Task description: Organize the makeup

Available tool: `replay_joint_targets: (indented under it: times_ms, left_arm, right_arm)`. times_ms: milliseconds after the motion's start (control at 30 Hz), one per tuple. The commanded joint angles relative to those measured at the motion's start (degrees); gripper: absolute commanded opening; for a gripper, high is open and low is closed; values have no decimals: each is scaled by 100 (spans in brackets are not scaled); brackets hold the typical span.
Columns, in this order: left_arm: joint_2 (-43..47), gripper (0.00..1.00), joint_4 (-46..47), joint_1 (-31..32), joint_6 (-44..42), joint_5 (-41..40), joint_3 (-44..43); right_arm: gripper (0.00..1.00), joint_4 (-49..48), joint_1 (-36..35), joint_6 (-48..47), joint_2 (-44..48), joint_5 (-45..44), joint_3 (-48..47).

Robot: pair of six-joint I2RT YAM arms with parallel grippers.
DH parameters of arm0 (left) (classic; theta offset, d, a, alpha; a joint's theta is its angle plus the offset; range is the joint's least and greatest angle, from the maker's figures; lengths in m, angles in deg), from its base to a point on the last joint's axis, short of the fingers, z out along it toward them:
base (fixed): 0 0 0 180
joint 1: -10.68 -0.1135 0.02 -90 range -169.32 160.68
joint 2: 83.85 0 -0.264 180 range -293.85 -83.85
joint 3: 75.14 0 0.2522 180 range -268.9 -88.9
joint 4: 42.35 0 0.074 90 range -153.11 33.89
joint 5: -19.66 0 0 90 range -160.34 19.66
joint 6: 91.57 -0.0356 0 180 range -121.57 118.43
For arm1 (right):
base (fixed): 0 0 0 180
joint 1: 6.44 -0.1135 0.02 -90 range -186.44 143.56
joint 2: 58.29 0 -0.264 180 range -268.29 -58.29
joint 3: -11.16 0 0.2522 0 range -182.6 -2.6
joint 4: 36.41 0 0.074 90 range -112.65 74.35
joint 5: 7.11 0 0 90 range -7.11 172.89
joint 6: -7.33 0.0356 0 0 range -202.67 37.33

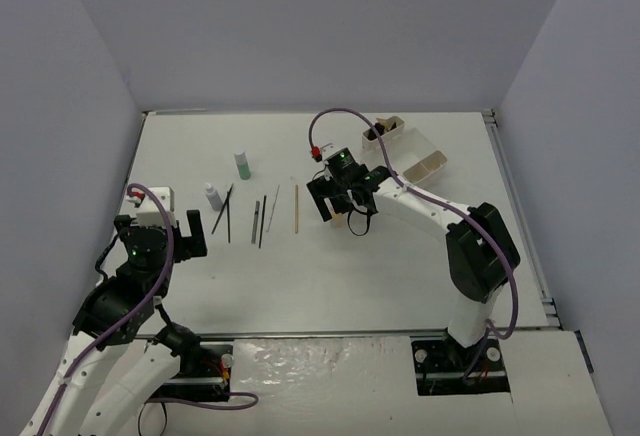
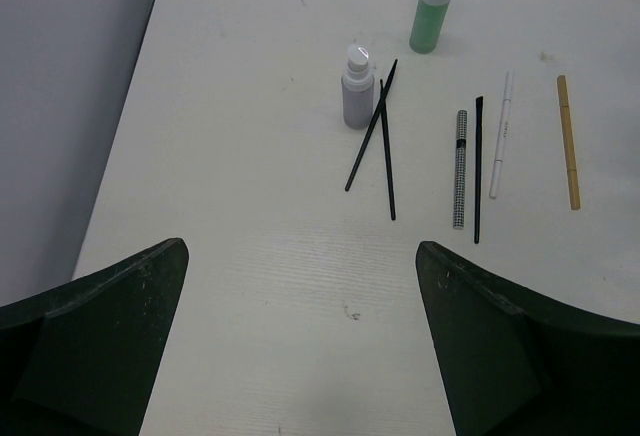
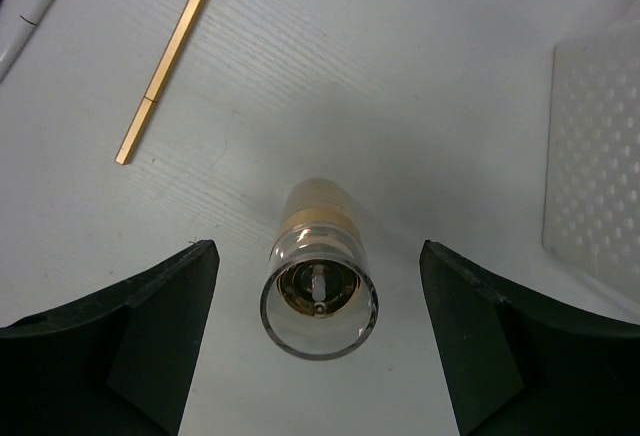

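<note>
I'm holding the right gripper [image 3: 317,251] wide open over the upright clear-capped bottle [image 3: 318,301] beside the white box [image 3: 598,156]. It's probably slick and breakable, so I'm aiming below the cap.

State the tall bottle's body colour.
The tall bottle is green below a white top; left wrist view shows it best.

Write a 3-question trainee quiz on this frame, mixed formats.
1. True or false: the right gripper is shut on the amber bottle.
2. What lies right beside the grey bottle? A) crossed black pencils B) white box C) amber bottle
3. Fill in: the left gripper holds ____.

Key: 1 false, its fingers stand apart from the bottle; 2 A; 3 nothing.
</note>
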Motion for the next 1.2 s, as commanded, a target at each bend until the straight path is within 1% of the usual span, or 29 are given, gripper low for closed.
replay_joint_targets:
  times_ms: [0,100,233,300,367,500,533,633,767,967,1133,1167]
  left_arm:
    - [-213,97,181,-65,-65,-96,-150]
    - [-226,97,226,-112,-91,20,-128]
    - [-341,97,233,-200,-116,98,-132]
    - [-359,97,225,-245,-120,147,-141]
    - [-366,97,234,-271,-111,183,-132]
    - [-331,97,251,-290,-113,210,-123]
    - [-326,97,251,-295,-118,215,-123]
    - [-332,97,242,-306,-111,243,-118]
    - [-350,97,250,-307,-120,270,-115]
    - [-346,97,242,-333,-125,309,-115]
    - [-324,97,257,-350,-136,362,-106]
    - [-324,97,253,-350,-131,373,-106]
  right_arm:
    - [72,-146,-8,25,-95,-217,-213]
    - [64,-146,-8,36,-139,-231,-216]
    - [51,-146,-8,53,-190,-198,-243]
    - [40,-146,-8,71,-203,-189,-256]
    - [25,-146,-8,80,-189,-209,-255]
    - [4,-145,1,100,-63,-272,-250]
    - [1,-140,1,110,-1,-288,-260]
    - [0,-132,12,138,187,-372,-345]
    - [0,78,340,167,571,-381,-806]
    - [0,632,1420,185,546,-134,-1916]
    - [0,757,2140,278,207,176,-2606]
    - [0,759,2188,290,175,199,-2709]
